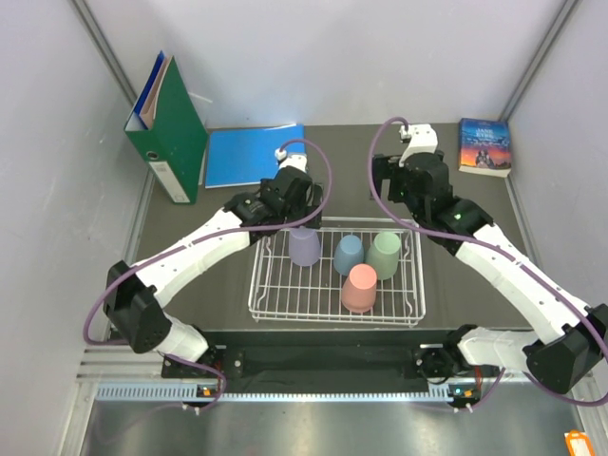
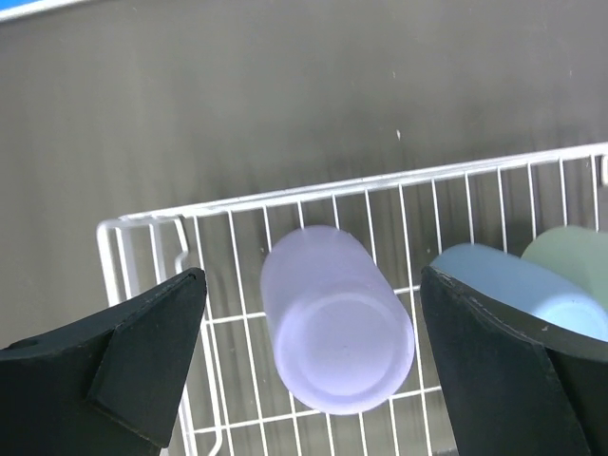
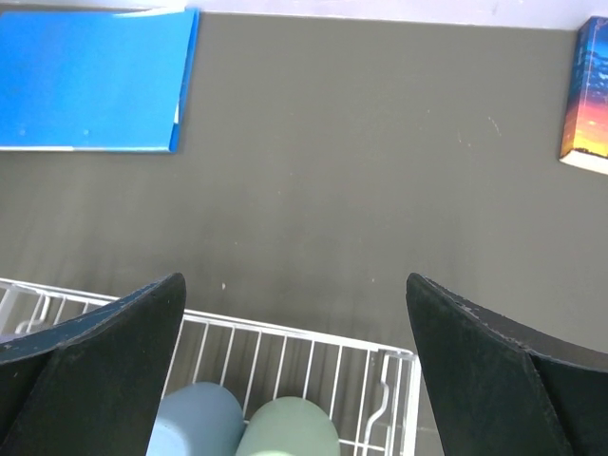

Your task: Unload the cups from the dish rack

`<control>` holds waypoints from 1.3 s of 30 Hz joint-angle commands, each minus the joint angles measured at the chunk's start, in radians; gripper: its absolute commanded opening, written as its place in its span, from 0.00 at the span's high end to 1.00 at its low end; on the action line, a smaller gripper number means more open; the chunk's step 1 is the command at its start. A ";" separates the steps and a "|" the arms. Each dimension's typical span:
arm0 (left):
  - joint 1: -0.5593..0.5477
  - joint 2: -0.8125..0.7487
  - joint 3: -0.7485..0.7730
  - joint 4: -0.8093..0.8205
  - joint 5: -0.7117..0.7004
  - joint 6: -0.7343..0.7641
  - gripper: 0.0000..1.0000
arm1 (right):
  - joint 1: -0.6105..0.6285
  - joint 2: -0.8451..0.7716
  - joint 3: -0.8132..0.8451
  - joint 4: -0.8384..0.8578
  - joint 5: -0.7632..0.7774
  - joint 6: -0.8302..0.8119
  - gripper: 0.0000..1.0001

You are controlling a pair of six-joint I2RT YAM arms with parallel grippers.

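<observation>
Dark grey tabletop (image 1: pixel 351 171), white walls around. White wire dish rack (image 1: pixel 285 293) at centre, near arm bases. All four cups inside rack, bases up: lavender cup (image 1: pixel 305 247) far-left, dusty blue cup (image 1: pixel 349 254) and sage green cup (image 1: pixel 386 255) alongside, salmon pink cup (image 1: pixel 359 288) nearer. Left fingers (image 2: pixel 123 370) spread wide, flanking lavender cup, not touching. Right fingers (image 3: pixel 104 370) apart, holding nothing, above rack's far-right edge. Green binder (image 1: pixel 166 128), blue folder (image 1: pixel 252 155), book (image 1: pixel 485 145) at back.

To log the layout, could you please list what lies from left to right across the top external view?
From the left: green ring binder → blue flat folder → lavender plastic cup → dusty blue plastic cup → sage green plastic cup → colourful paperback book.
</observation>
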 commanded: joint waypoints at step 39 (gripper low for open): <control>-0.023 -0.087 0.321 -0.123 -0.098 0.013 1.00 | -0.012 -0.068 -0.023 0.098 -0.020 0.082 0.00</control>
